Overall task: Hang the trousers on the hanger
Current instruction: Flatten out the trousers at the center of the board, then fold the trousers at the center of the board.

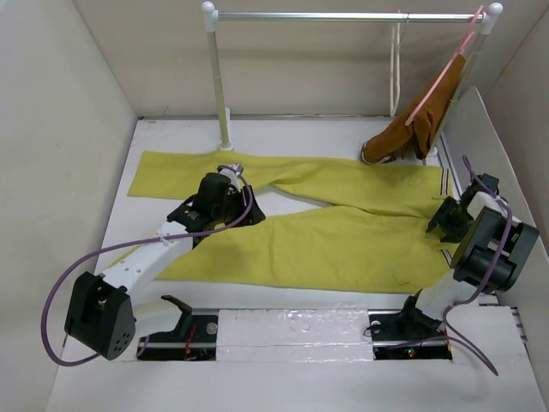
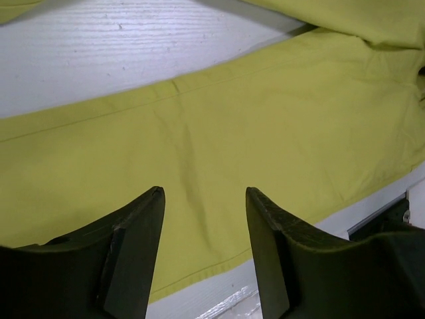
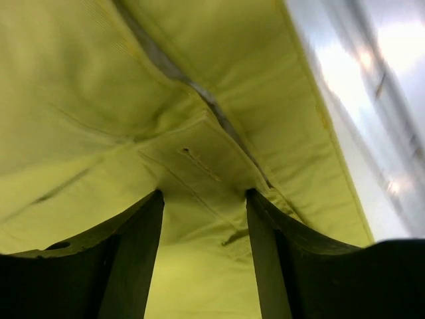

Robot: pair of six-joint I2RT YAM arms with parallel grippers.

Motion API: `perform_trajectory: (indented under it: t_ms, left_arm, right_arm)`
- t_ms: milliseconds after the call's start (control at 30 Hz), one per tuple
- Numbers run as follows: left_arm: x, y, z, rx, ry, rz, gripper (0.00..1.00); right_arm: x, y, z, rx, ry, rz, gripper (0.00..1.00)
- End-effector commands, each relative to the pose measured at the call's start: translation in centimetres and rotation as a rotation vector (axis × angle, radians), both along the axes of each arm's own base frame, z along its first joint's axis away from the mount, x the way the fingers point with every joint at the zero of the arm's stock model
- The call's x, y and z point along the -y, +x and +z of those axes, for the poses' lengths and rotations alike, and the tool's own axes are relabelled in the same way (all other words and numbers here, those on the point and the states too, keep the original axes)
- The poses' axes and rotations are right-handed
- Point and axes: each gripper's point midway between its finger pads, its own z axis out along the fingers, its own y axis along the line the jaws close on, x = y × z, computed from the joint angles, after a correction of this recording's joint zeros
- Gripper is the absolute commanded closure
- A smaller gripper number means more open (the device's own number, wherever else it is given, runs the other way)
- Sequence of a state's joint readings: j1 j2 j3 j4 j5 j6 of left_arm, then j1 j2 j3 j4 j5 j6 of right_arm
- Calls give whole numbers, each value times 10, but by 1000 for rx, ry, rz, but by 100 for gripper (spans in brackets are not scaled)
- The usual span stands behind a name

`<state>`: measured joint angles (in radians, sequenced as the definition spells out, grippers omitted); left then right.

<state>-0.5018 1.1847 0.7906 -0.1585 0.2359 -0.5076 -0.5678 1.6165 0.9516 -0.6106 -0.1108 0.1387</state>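
The yellow-green trousers (image 1: 343, 240) lie flat on the table, legs pointing left and the striped waistband (image 1: 446, 183) at the right. My left gripper (image 1: 251, 211) is open and hovers well above the near leg (image 2: 219, 133), holding nothing. My right gripper (image 1: 435, 225) is open at the waist end, and its fingertips (image 3: 154, 199) press into the trouser cloth (image 3: 199, 166) by a buttonhole seam. The cream-white hanger (image 1: 395, 69) hangs from the metal rail at the back right, away from both grippers.
A metal rail (image 1: 343, 15) on white posts spans the back. A pink hanger (image 1: 446, 69) with a rust-brown garment (image 1: 420, 129) hangs at its right end. White walls close in on the left, back and right. The arm bases stand on a strip (image 1: 292, 330) at the near edge.
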Motion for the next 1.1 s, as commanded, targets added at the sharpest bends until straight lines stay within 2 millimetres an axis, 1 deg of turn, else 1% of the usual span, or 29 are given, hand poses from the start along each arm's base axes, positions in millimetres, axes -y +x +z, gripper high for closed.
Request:
perform_trajectory:
  t_ms: [0,33,67,100,133,167,200,233,267,300,333,367,400,433,467,500,533,567,600,633,667,700,733,800,833,900,967,1033,1067]
  left_arm:
    - [-6,-10,1,-2,16,-19,52]
    - [-6,-9,2,0,15,-19,50]
    - [-6,-9,3,1,13,-18,50]
    - [-6,-8,5,0,11,-14,50]
    - [-5,-6,9,6,6,-6,49]
    - [-5,-4,12,14,2,1,49]
    - [-7,-1,16,23,-2,26,49]
    - [-7,1,19,32,-7,38,49]
    - [-7,3,22,42,-14,51,48]
    - [-8,5,23,41,-22,74,48]
    - [-8,6,25,39,-31,85,48]
    - [-7,8,29,35,-47,107,48]
    - [-8,9,29,41,-43,115,48]
    - [-8,12,33,41,-59,141,48]
    - [-9,14,35,42,-63,154,48]
    - [-12,18,38,52,-59,184,48]
    - [-12,21,45,59,-71,204,48]
    - [-12,22,49,67,-76,207,48]
    - [-10,24,53,78,-85,202,48]
    - [-9,24,55,82,-90,198,48]
    - [-8,25,59,88,-104,199,48]
    - [-6,23,60,85,-114,192,49]
    - [-5,23,60,85,-121,189,48]
    - [-6,26,62,105,-130,203,48]
    - [-8,26,57,105,-121,211,46]
    - [-14,31,50,106,-96,231,45]
    - [-21,34,47,91,-69,248,45]
    - [-23,36,48,85,-63,244,45]
    - [-23,35,50,88,-66,245,45]
  right_arm:
    - [41,84,51,272,-183,84,41]
    - [35,99,59,331,-149,141,36]
    - [35,103,66,342,-149,181,35]
    - [36,115,89,377,-169,206,34]
    - [28,108,94,348,-151,213,33]
    - [25,102,114,361,-193,243,32]
    - [19,93,120,345,-204,243,31]
    - [18,71,119,277,-216,209,28]
    - [13,55,142,317,-247,155,28]
    - [10,40,148,326,-262,114,28]
    - [5,13,125,279,-252,69,28]
    - [3,-22,120,275,-271,-27,31]
    - [9,-28,136,324,-307,-82,31]
    - [0,-55,110,256,-270,-123,34]
    - [1,-74,104,232,-285,-179,35]
    - [1,-87,108,262,-313,-221,36]
    - [4,-108,97,208,-326,-281,36]
    - [3,-117,88,182,-337,-293,32]
    - [4,-114,92,192,-331,-312,34]
    - [-1,-117,88,169,-286,-334,36]
    - [0,-113,90,167,-271,-346,36]
    - [1,-115,84,127,-257,-362,36]
    - [4,-136,69,-21,-248,-415,37]
    - [3,-135,57,-63,-219,-390,36]
    - [1,-132,47,-86,-181,-392,36]
    - [1,-132,39,-105,-168,-389,37]
    - [6,-135,37,-129,-178,-436,40]
    - [9,-138,38,-153,-171,-479,43]
    - [7,-138,34,-170,-152,-498,43]
